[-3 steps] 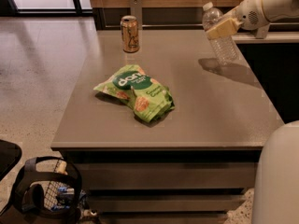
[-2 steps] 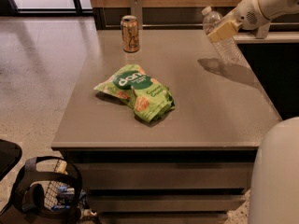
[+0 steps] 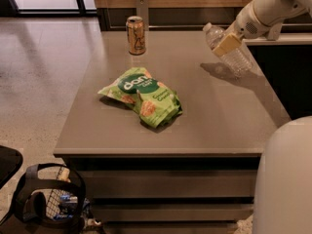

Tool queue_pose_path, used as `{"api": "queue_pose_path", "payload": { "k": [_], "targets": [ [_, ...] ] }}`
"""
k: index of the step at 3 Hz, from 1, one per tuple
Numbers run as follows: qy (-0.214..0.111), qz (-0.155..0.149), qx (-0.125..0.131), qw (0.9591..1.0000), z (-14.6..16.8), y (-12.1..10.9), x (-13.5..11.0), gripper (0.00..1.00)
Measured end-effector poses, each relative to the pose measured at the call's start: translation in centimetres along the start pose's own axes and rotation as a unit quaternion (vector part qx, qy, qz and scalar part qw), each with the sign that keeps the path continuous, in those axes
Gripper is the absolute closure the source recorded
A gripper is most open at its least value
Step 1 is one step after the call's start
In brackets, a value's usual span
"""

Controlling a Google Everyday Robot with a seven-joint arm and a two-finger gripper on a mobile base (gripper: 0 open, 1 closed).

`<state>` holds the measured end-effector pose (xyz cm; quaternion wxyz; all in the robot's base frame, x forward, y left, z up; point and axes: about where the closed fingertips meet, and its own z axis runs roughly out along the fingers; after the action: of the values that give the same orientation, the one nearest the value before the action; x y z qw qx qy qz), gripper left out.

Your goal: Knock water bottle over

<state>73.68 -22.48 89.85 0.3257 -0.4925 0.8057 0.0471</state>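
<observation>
The gripper (image 3: 227, 44) was in contact with the mid-body of the water bottle (image 3: 239, 61), well to the right of the drink can (image 3: 136, 35). The bottle leaned, cap toward the can. Clamping state: clamped on the bottle.
</observation>
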Motion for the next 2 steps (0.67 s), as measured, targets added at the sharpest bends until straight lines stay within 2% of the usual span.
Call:
{"api": "queue_pose_path", "payload": {
  "k": [1,2],
  "targets": [
    [0.031,-0.017,-0.022,0.9991,2.2,2.1,0.5,1.0],
    [0.039,-0.035,-0.064,0.9965,5.2,5.4,0.2,1.0]
  ]
}}
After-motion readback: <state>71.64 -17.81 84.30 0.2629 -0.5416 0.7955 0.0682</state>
